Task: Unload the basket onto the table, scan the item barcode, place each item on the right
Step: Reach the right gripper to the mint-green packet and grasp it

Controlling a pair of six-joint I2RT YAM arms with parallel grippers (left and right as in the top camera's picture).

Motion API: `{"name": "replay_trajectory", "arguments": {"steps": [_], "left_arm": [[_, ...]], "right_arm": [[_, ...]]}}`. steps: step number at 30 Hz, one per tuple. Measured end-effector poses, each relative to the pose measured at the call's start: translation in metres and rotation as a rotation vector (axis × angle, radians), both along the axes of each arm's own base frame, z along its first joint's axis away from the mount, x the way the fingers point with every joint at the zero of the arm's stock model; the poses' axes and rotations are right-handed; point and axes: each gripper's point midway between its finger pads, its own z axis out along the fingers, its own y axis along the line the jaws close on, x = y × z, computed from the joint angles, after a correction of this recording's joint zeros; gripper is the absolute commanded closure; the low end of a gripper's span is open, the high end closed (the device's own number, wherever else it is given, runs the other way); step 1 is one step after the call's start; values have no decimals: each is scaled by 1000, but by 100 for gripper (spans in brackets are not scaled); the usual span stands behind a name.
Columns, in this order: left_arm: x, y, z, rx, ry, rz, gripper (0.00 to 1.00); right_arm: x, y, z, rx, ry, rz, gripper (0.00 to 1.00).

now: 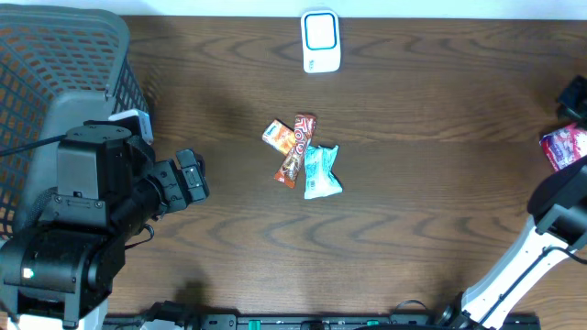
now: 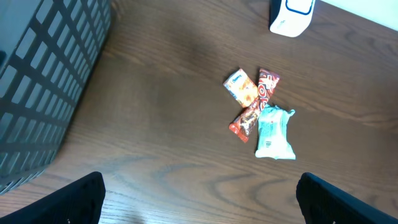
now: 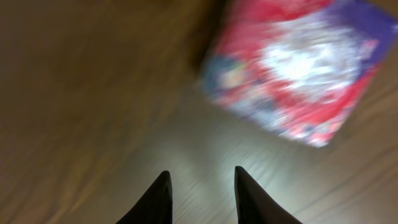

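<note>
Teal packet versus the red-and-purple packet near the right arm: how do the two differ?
Colour: the teal packet is pale teal; the red-and-purple packet is red and purple with a white patch. Place: the teal packet sits mid-table, the red-and-purple packet at the right edge. Company: the teal packet lies against the red bar in a small pile; the red-and-purple packet lies apart from it. Both lie loose on the wooden table.
</note>
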Motion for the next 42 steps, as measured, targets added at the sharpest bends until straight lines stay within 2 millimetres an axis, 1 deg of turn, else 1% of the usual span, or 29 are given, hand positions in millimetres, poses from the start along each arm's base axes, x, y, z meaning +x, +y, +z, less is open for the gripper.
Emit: {"name": "replay_trajectory", "arguments": {"steps": [1, 2, 4, 5, 6, 7, 8, 9, 10, 11, 12, 14, 15, 16, 18, 19, 20, 21, 22, 24, 27, 31, 33, 34, 36, 39, 42], "left_arm": [[0, 0, 0, 0, 0, 0, 2], [0, 0, 0, 0, 0, 0, 2], [0, 0, 0, 0, 0, 0, 2], [0, 0, 0, 0, 0, 0, 2], [0, 0, 0, 0, 0, 0, 2], [0, 0, 0, 0, 0, 0, 2], [0, 0, 0, 0, 0, 0, 2], [0, 0, 0, 0, 0, 0, 2], [0, 0, 0, 0, 0, 0, 2], [0, 0, 0, 0, 0, 0, 2], [0, 0, 0, 0, 0, 0, 2], [0, 0, 0, 0, 0, 0, 2], [0, 0, 0, 0, 0, 0, 2], [0, 0, 0, 0, 0, 0, 2], [0, 0, 0, 0, 0, 0, 2], [0, 0, 0, 0, 0, 0, 2], [0, 0, 0, 0, 0, 0, 2], [0, 0, 0, 0, 0, 0, 2], [0, 0, 0, 0, 0, 0, 2], [0, 0, 0, 0, 0, 0, 2], [0, 0, 0, 0, 0, 0, 2], [0, 0, 0, 0, 0, 0, 2], [0, 0, 0, 0, 0, 0, 2], [0, 0, 0, 0, 0, 0, 2], [0, 0, 0, 0, 0, 0, 2], [0, 0, 0, 0, 0, 0, 2], [0, 0, 0, 0, 0, 0, 2]], "right_arm": [[5, 11, 5, 11, -9, 25, 69], [7, 18, 7, 17, -8, 41, 71], [9, 39, 6, 29, 21, 86, 74], [10, 46, 5, 31, 32, 102, 70], [12, 56, 3, 36, 45, 122, 62], [12, 59, 1, 41, 49, 127, 55], [12, 67, -3, 64, 57, 140, 51], [12, 75, -9, 98, 63, 153, 44], [11, 87, -17, 153, 64, 159, 32], [10, 95, -22, 193, 68, 172, 25], [9, 106, -28, 243, 71, 187, 21], [9, 139, -39, 377, 69, 251, 16], [8, 150, -42, 418, 67, 271, 16], [6, 180, -48, 522, 64, 341, 16], [1, 225, -54, 649, 69, 435, 17], [-2, 242, -57, 690, 81, 469, 18], [-8, 266, -61, 737, 99, 515, 18], [-14, 284, -63, 770, 117, 550, 18], [-19, 301, -66, 797, 133, 586, 19], [-29, 335, -70, 833, 162, 667, 23], [-39, 375, -74, 854, 181, 772, 24], [-39, 409, -75, 852, 160, 872, 24], [-34, 422, -78, 837, 128, 911, 24], [-32, 429, -80, 828, 115, 924, 26], [-32, 441, -84, 810, 115, 931, 26], [-38, 453, -93, 776, 145, 930, 25], [-49, 465, -103, 747, 187, 934, 25]]}}
